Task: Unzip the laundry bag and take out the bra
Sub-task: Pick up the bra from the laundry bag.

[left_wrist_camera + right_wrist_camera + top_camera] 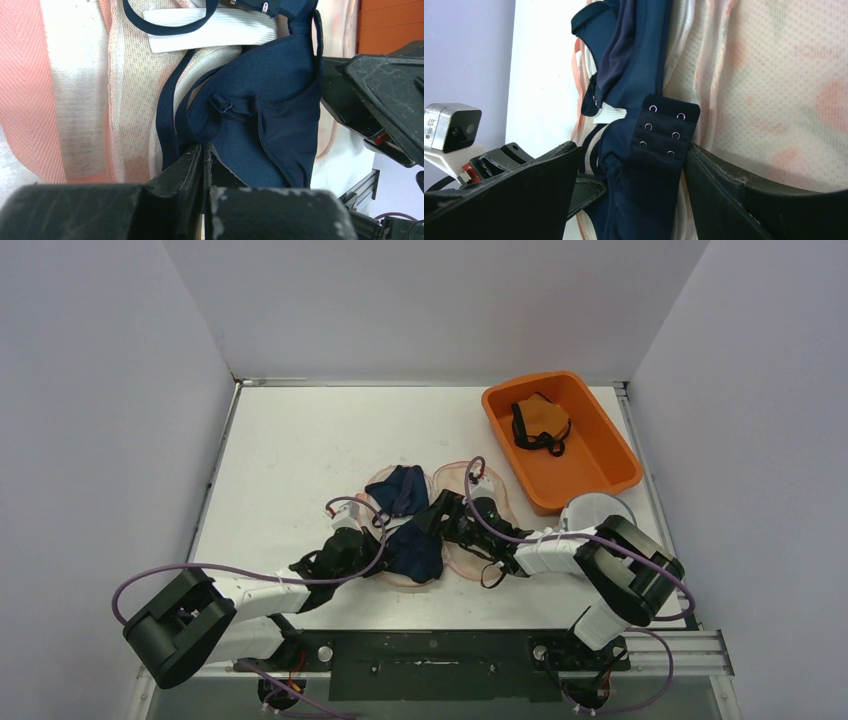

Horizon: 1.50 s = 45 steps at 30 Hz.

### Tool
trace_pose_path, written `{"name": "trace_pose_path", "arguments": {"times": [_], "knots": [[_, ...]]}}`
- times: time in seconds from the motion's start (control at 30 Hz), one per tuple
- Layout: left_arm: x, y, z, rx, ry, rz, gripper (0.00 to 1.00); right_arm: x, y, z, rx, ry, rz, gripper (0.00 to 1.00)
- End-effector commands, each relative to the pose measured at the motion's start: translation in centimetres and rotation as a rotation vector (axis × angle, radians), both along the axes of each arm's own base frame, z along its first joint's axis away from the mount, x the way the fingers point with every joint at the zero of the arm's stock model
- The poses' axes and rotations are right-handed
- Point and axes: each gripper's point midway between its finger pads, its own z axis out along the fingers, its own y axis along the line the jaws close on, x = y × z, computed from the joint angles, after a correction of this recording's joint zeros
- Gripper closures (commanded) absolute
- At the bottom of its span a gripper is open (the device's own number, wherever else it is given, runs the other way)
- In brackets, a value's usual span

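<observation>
A white surface (300, 440) enclosed by pale walls carries the whole scene, with two black-and-white arms reaching in from its near edge toward the middle. At the far right sits an orange bin (600, 455), close beyond the right arm, holding an orange garment with black trim (541, 423).

The laundry bag (452, 474), pink-edged mesh, lies spread at mid-surface as two round halves side by side. The navy bra (400, 490) lies on top of it. One cup rests on the left half and the other sits nearer the arms, at the bag's near edge. It has not left the bag.

The right hand (438, 516) comes in from the right over the bag's right half. Seen from its wrist camera, its fingers stand apart on either side of the bra's back band, the right finger against the band's edge, with mesh behind.

The left hand (203, 150) lies low at the bag's near-left side. Its fingers are pressed together at the lower edge of the nearer cup, where a strap runs down to them. Whether any fabric is caught between them cannot be told.

The hook-and-eye strip (664, 131), with rows of small metal eyes, ends the band between the right fingers. A white label (210, 30) lies on the mesh above the cup, crossed by a navy strap.
</observation>
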Motion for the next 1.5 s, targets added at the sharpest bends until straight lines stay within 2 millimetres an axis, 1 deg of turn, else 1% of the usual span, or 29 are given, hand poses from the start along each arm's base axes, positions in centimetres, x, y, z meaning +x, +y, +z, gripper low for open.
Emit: {"name": "trace_pose_path", "arguments": {"times": [0.0, 0.1, 0.13, 0.23, 0.33, 0.43, 0.53, 0.67, 0.77, 0.9, 1.0, 1.1, 1.13, 1.17, 1.23, 1.27, 1.3, 1.33, 1.4, 1.43, 1.47], "knots": [[0.3, -0.3, 0.9, -0.02, -0.034, -0.017, 1.0, 1.4, 1.2, 3.8, 0.048, -0.114, 0.011, 0.26], [0.2, -0.6, 1.6, -0.034, -0.031, -0.028, 1.0, 1.5, 1.4, 3.9, 0.046, -0.119, 0.02, 0.27], [0.2, -0.7, 2.2, -0.047, -0.037, -0.031, 1.0, 1.6, 1.4, 3.9, 0.046, -0.121, 0.023, 0.29], [0.2, -0.8, 3.6, -0.07, -0.051, -0.029, 0.9, 1.5, 1.7, 4.0, 0.052, -0.128, 0.04, 0.34], [0.3, -0.6, 5.2, -0.09, -0.074, -0.023, 0.81, 1.7, 2.0, 3.8, 0.055, -0.122, 0.051, 0.37], [0.6, -0.4, 6.9, -0.1, -0.103, -0.017, 0.76, 1.9, 2.3, 3.4, 0.052, -0.11, 0.056, 0.37], [1.0, 0.2, 7.5, -0.084, -0.123, 0.005, 0.73, 2.3, 2.3, 2.3, 0.039, -0.081, 0.051, 0.33], [2.0, 1.5, 6.9, -0.028, -0.134, 0.055, 0.71, 2.6, 2.5, 1.3, 0.029, -0.058, 0.046, 0.31], [2.9, 2.7, 5.5, 0.021, -0.102, 0.113, 0.71, 2.8, 2.7, 0.8, 0.025, -0.047, 0.049, 0.31], [3.6, 2.8, 4.8, 0.015, -0.083, 0.131, 0.72, 3.1, 2.8, -0.1, 0.015, -0.024, 0.044, 0.29], [4.0, 2.3, 4.9, 0.014, -0.087, 0.114, 0.72, 3.1, 3.0, -0.3, 0.021, -0.02, 0.05, 0.27], [4.3, 1.8, 5.0, 0.021, -0.09, 0.09, 0.72, 3.3, 3.2, -0.4, 0.027, -0.014, 0.049, 0.27], [4.3, 1.7, 5.0, 0.022, -0.09, 0.084, 0.73, 3.4, 3.3, -0.3, 0.036, -0.016, 0.05, 0.31], [4.4, 1.6, 4.9, 0.024, -0.09, 0.076, 0.74, 3.3, 3.5, -0.1, 0.048, -0.015, 0.054, 0.39], [4.3, 1.3, 4.7, 0.026, -0.084, 0.064, 0.75, 3.4, 3.8, 0.0, 0.065, -0.014, 0.057, 0.5], [4.3, 1.2, 4.6, 0.025, -0.081, 0.059, 0.75, 3.4, 3.9, 0.1, 0.071, -0.013, 0.058, 0.58], [4.3, 1.1, 4.6, 0.022, -0.079, 0.054, 0.75, 3.5, 4.0, 0.3, 0.076, -0.014, 0.06, 0.63], [4.3, 1.1, 4.5, 0.021, -0.078, 0.051, 0.76, 3.4, 4.1, 0.3, 0.081, -0.012, 0.061, 0.65], [4.2, 1.0, 4.3, 0.02, -0.075, 0.047, 0.76, 3.5, 4.2, 0.5, 0.091, -0.015, 0.061, 0.65], [4.2, 0.9, 4.3, 0.02, -0.075, 0.044, 0.76, 3.4, 4.2, 0.6, 0.094, -0.016, 0.059, 0.62], [4.2, 0.9, 4.3, 0.02, -0.076, 0.039, 0.76, 3.4, 4.2, 0.6, 0.097, -0.017, 0.056, 0.56]]}}
